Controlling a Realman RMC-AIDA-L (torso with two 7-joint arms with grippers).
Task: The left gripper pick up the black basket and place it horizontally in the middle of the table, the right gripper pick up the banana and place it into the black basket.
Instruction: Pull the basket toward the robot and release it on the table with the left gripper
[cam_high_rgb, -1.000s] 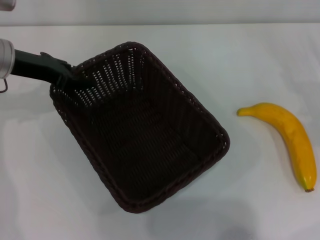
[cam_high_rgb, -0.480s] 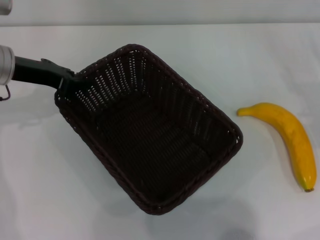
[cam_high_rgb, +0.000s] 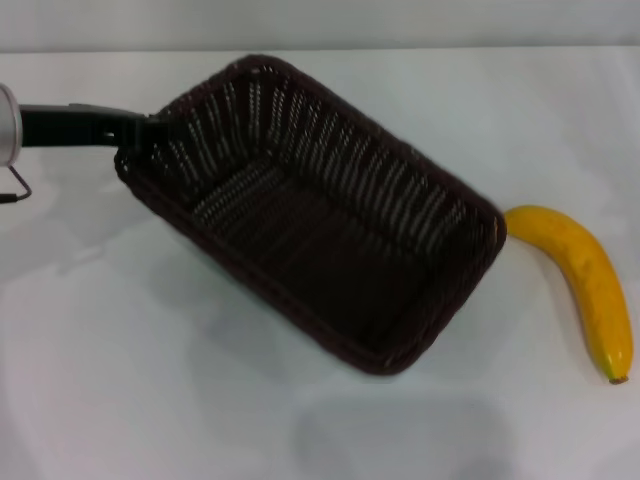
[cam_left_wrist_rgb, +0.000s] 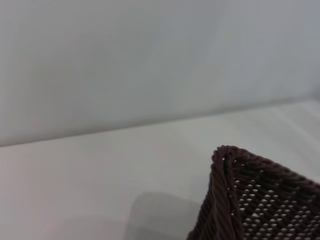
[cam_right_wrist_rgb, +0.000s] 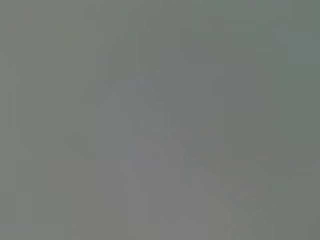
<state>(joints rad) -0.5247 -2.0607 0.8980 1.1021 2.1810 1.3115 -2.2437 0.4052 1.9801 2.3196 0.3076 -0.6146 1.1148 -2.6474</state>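
Note:
The black basket (cam_high_rgb: 320, 215) is lifted and tilted above the white table (cam_high_rgb: 120, 380), its long side running from upper left to lower right. My left gripper (cam_high_rgb: 135, 135) comes in from the left edge and is shut on the basket's left corner rim. A corner of the basket also shows in the left wrist view (cam_left_wrist_rgb: 240, 200). The banana (cam_high_rgb: 585, 280) lies on the table at the right, its near end just past the basket's right corner. My right gripper is out of view; the right wrist view shows only plain grey.
The basket's shadow falls on the table below it. A thin wire loop (cam_high_rgb: 15, 185) hangs under the left arm at the left edge. A pale wall runs behind the table's far edge.
My left gripper has swung the basket counterclockwise and to the right. Its right corner has moved up next to the banana's end. The banana has not moved.

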